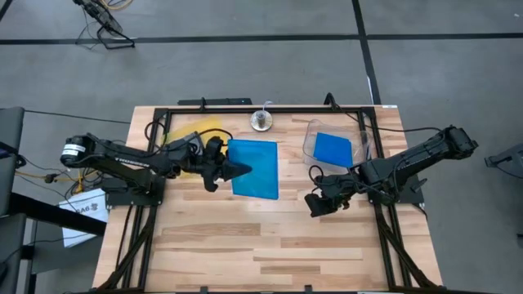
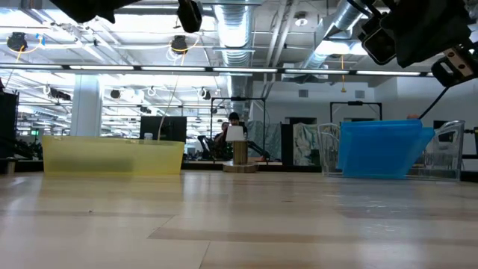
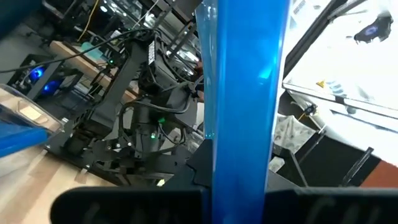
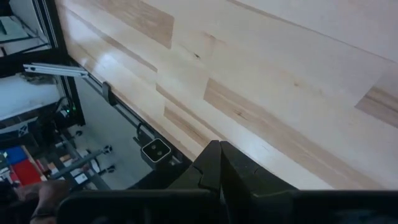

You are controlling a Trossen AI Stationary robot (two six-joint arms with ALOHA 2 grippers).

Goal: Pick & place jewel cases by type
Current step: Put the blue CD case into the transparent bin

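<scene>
My left gripper point(image 1: 231, 170) reaches from the table's left to the table's middle and is shut on a bright blue jewel case point(image 1: 255, 167), which shows edge-on in the left wrist view point(image 3: 239, 93). A second blue jewel case point(image 1: 333, 149) lies in the clear plastic bin point(image 1: 359, 139) on the far right; in the low view this blue case point(image 2: 381, 149) stands inside the bin's walls. The yellow tray point(image 1: 200, 131) sits far left, partly under my left arm. My right gripper point(image 1: 313, 204) hovers shut above bare wood near the bin, touching nothing. No grey case shows. My left gripper pinches the blue jewel case between its two fingers at the case's left edge point(image 1: 238, 169), one finger point(image 3: 124, 202) on each flat face. The fingers come level from the table's left. The case is lifted clear of the table, its broad face turned upward.
A small metal spool point(image 1: 261, 121) stands on a shiny metal disc at the far edge between tray and bin. A black frame point(image 1: 245, 109) borders the table. Bare wood point(image 1: 261, 245) fills the near half. My right arm point(image 2: 418, 30) hangs over the bin's side.
</scene>
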